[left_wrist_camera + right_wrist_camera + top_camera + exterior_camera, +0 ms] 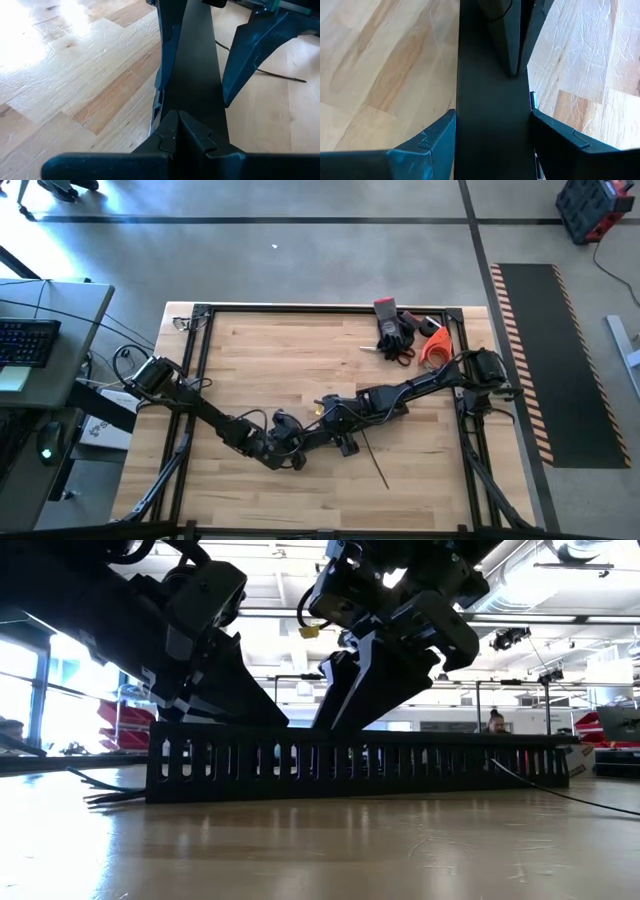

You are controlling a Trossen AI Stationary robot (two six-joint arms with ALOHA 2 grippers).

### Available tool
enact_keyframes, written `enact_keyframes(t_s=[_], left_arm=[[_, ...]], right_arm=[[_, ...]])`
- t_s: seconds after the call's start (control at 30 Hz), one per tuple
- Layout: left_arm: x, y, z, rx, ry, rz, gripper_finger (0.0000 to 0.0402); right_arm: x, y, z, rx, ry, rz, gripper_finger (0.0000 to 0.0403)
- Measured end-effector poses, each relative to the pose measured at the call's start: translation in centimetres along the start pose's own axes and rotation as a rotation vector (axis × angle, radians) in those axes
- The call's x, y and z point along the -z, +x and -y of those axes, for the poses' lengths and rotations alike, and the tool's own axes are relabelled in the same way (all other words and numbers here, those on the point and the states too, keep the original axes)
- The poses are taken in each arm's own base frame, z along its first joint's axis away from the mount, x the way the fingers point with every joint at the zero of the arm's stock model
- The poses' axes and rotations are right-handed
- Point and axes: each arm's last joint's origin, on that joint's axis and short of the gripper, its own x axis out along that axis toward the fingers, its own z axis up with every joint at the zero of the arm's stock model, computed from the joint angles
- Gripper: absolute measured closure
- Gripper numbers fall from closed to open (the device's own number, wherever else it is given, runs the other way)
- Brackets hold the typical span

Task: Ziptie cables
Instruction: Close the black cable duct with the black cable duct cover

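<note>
Currently table [260,350] centre: slotted black bar [350,768] lies flat, both arms over it. Right pincer [492,137] straddles and grips the bar's sides; left pincer [179,131] is pinched closed, tips on the bar's top. Cables [110,797] poke out at low view's left. Advice: pin the bar steady before bundling cables.

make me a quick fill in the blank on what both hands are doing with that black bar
1. The right hand has one finger on each ____ of the bar.
2. The left hand has its fingers ____ above the bar.
3. The bar's side wall shows a row of ____ in the low view.
4. The table top is made of ____.

Missing words: side; shut; slots; wood
</note>
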Motion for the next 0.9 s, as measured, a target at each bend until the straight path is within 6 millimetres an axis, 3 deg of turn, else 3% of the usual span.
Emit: enact_keyframes(t_s=[0.1,0.2,0.33,0.5,0.67,0.77,0.9], left_arm=[[0.0,0.0,0.0,0.003,0.001,0.002,0.0402],[0.0,0.0,0.1,0.006,0.002,0.002,0.0402],[0.1,-0.2,0.2,0.01,0.004,0.001,0.0402],[0.5,-0.6,0.5,0.014,0.015,0.009,0.0402],[0.8,-1.3,1.0,0.023,0.022,0.037,0.0402],[0.3,-2.1,1.3,0.047,0.027,0.042,0.0402],[-0.6,-3.6,1.5,0.074,0.077,0.048,0.0402]], right_arm=[[-0.2,-0.4,0.0,0.01,-0.031,0.007,0.0189],[-0.5,-1.5,-0.4,0.075,-0.067,0.004,0.0133],[-2.1,-5.2,-1.0,0.253,-0.143,0.055,0.009],[-1.4,-9.8,-2.8,0.31,-0.192,0.061,0.0092],[3.4,-12.6,-4.7,0.245,-0.147,-0.028,0.0101],[6.5,-14.0,-5.3,0.23,-0.025,-0.089,0.0101],[10.9,-14.3,-5.6,0.222,0.19,-0.236,0.0101]])
